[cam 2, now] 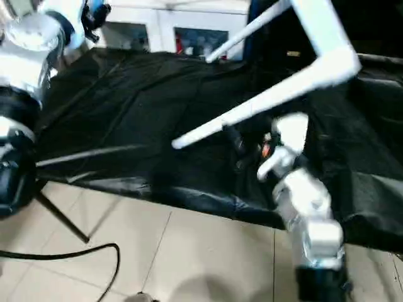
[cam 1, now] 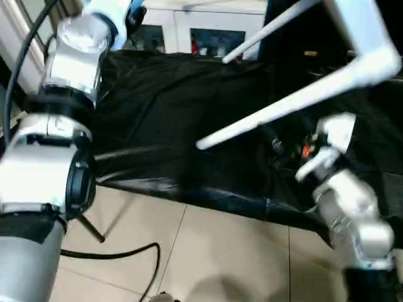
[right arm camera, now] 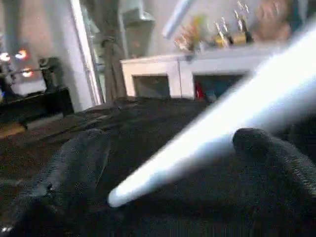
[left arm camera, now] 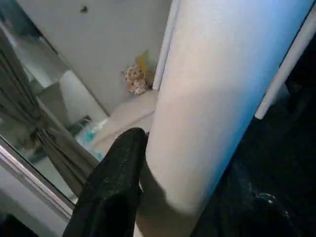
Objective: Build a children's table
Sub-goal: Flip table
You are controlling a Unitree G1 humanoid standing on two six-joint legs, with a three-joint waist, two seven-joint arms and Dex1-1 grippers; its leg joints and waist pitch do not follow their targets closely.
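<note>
The robot's left gripper [left arm camera: 148, 197] has its fingers [left arm camera: 111, 190] clamped on a white tubular leg [left arm camera: 212, 98] of the children's table [cam 1: 371, 60], one black finger pressed flat against the tube. The table hangs in the air above the bench [cam 1: 170, 126], which is draped in black cloth, with two more legs [cam 1: 277, 107] slanting down over the cloth. The right gripper [right arm camera: 163, 163] holds its fingers [right arm camera: 74, 173] wide apart, and the shaft of one slanting leg [right arm camera: 197, 148] lies between them; whether either finger touches it cannot be told. The right forearm [cam 2: 302, 201] reaches up from below that leg. Behind the bench stands a white cabinet [cam 1: 201, 31] with a soft toy [left arm camera: 136, 79] on top. A black cable [cam 1: 113, 255] trails across the tiled floor [cam 1: 208, 258] in front of the bench.
</note>
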